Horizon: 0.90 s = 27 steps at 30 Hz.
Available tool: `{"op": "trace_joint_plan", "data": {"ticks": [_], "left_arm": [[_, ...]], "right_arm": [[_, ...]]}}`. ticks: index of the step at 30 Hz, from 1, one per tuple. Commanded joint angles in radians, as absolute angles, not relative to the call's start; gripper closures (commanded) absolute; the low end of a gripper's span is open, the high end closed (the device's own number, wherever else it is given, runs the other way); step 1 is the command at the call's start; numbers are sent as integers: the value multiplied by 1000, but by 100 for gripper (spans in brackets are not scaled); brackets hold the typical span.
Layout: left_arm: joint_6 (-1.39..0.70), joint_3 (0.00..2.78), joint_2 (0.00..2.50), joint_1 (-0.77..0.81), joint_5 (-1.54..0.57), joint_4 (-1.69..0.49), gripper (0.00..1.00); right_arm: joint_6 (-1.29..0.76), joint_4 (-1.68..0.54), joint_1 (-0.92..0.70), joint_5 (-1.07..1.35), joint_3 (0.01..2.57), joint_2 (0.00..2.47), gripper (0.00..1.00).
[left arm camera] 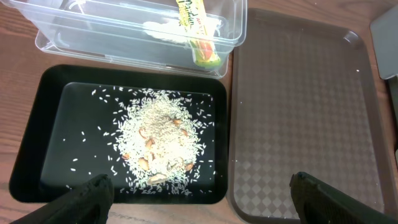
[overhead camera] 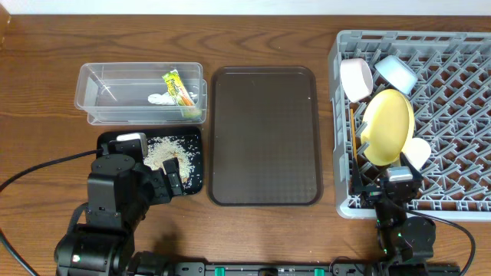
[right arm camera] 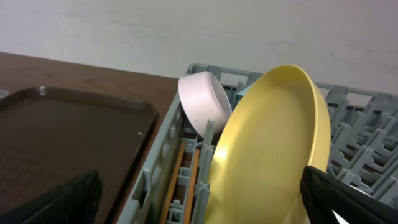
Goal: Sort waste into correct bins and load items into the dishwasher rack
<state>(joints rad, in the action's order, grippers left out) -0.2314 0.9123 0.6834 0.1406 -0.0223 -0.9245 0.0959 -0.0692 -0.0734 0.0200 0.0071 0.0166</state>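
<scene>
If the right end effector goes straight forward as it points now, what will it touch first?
Most likely the yellow plate, standing on edge in the dishwasher rack directly ahead of the open right end effector; depth is hard to judge.

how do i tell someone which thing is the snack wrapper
Find the brown tray in the middle of the table; the clear tub sits left of it, on the far side. The wrapper lies at the tub's right end: a narrow green-and-orange strip, the only coloured thing beside the white tissue.
</scene>
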Motion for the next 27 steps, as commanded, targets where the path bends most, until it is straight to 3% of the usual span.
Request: {"op": "trace_joint_plan", "data": {"ticks": [1, 23, 27], "left_arm": [[-222, 908, 679, 141, -14, -926, 7], [-212, 905, 662, 138, -4, -952, 6], [-183, 823, 567, 106, 12, -844, 6]], "right_arm": [[110, -72, -79, 35, 6, 10, 1], [110, -72, -79, 35, 6, 11, 1], [110, -72, -79, 35, 6, 11, 1]]}}
